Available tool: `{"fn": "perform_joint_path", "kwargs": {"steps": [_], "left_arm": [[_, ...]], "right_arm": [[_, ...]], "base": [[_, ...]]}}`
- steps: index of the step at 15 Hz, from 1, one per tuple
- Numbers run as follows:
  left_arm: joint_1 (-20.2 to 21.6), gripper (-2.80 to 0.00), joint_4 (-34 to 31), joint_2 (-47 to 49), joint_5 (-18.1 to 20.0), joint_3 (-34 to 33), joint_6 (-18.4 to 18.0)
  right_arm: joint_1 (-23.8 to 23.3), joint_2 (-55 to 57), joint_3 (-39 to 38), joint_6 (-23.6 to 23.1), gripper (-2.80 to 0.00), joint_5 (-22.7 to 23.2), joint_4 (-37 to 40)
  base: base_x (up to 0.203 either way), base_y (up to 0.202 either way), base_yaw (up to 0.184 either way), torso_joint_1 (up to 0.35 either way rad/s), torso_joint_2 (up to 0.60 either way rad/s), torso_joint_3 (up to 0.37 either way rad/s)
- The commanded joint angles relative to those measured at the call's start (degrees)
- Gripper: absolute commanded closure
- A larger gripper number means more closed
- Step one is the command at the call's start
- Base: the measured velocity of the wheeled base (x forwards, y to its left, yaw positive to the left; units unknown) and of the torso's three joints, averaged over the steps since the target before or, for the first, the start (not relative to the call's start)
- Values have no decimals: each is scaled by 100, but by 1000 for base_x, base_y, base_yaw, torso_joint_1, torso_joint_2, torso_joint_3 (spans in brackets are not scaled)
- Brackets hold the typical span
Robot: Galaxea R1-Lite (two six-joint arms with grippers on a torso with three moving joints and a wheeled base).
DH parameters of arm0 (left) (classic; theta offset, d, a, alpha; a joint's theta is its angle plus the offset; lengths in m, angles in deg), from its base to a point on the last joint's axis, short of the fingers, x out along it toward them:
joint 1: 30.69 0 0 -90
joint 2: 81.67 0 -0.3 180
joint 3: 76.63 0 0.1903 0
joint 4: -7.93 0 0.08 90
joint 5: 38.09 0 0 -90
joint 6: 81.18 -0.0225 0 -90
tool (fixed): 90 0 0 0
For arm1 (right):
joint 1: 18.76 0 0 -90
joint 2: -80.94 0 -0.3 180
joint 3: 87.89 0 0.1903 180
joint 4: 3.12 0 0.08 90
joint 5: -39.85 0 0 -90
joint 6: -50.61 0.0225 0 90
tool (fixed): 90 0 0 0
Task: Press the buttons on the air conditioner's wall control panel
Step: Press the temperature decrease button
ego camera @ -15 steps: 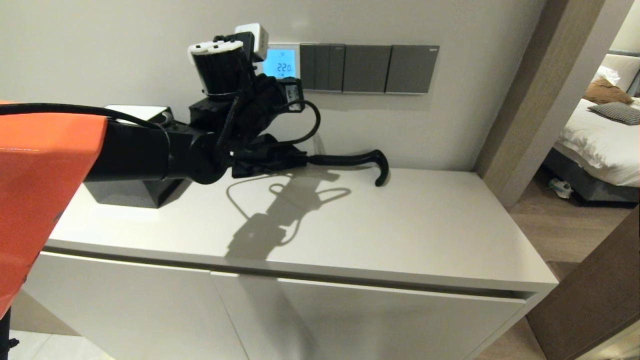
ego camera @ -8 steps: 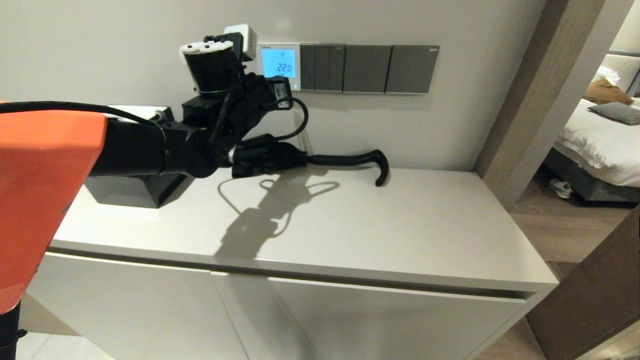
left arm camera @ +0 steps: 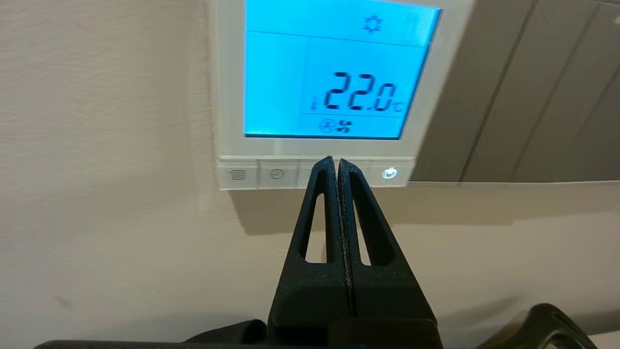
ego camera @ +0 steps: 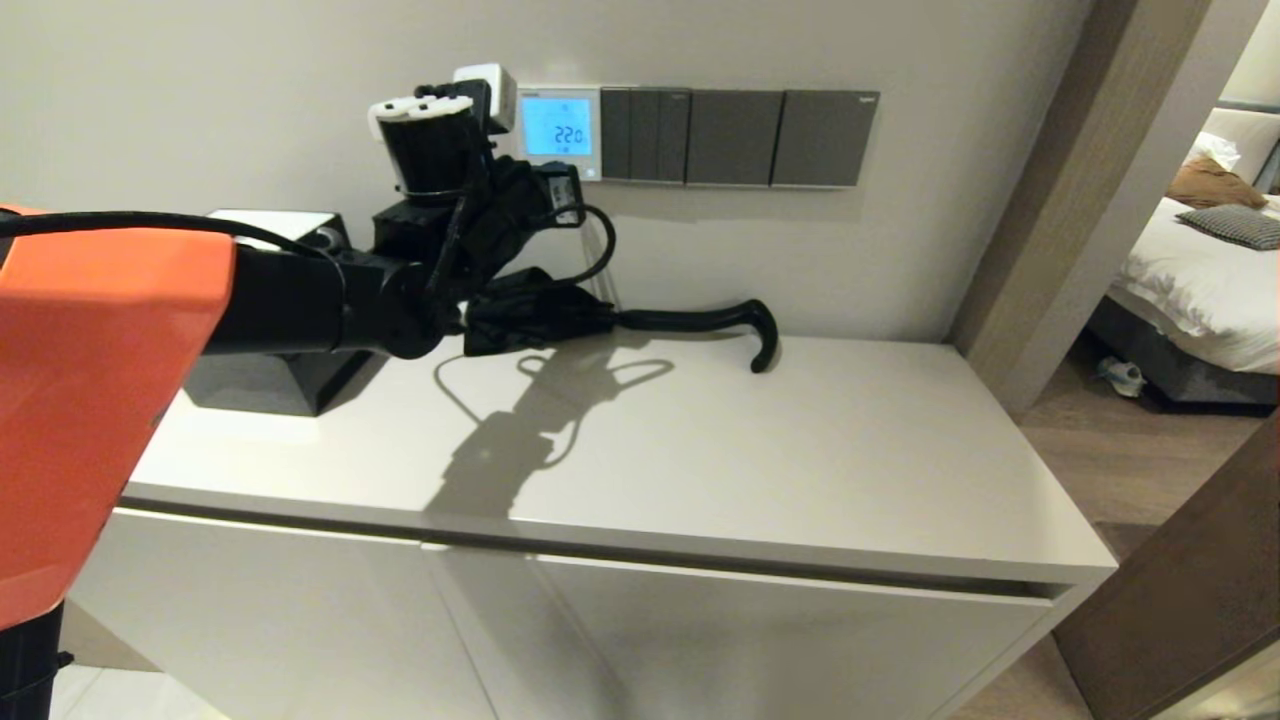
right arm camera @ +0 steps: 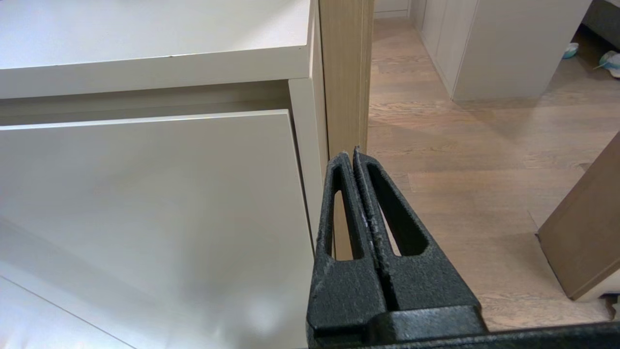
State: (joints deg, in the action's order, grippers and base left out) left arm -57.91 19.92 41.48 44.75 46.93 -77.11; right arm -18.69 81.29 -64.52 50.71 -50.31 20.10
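On the wall above the counter point(ego camera: 700, 440), the air conditioner's wall control panel point(left arm camera: 319, 72) sits just left of the dark grey switch plates point(ego camera: 735, 137). The left pincer point(left arm camera: 335, 162), its fingers pressed together into one point, has its tip over the buttons point(left arm camera: 276, 174) in the row under the screen, between the clock key and the lit power key point(left arm camera: 389, 173); contact cannot be confirmed. The right pincer point(right arm camera: 352, 154), likewise pressed together, is parked low beside the cabinet.

Risk: the keys are small and closely set, so a slight sideways drift could strike the power key or bridge two keys.

Legible: "22.0 °C", with sun and fan symbols. Small lettering on the rightmost plate is unreadable.
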Motion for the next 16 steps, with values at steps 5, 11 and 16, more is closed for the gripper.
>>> {"fn": "perform_joint_path", "kwargs": {"steps": [5,11,16], "left_arm": [[41,0,32,-1,-5,2,-47],[41,0,76,-1,-5,-53,-73],[41,0,60,15,-5,-70,-82]], "right_arm": [[1,7,-18,-1,0,-1,-3],[1,0,-18,-1,0,8,-3],[1,7,-18,-1,0,0,-3]], "base": [[0,0,0,0,0,0],[0,0,0,0,0,0],[0,0,0,0,0,0]]}}
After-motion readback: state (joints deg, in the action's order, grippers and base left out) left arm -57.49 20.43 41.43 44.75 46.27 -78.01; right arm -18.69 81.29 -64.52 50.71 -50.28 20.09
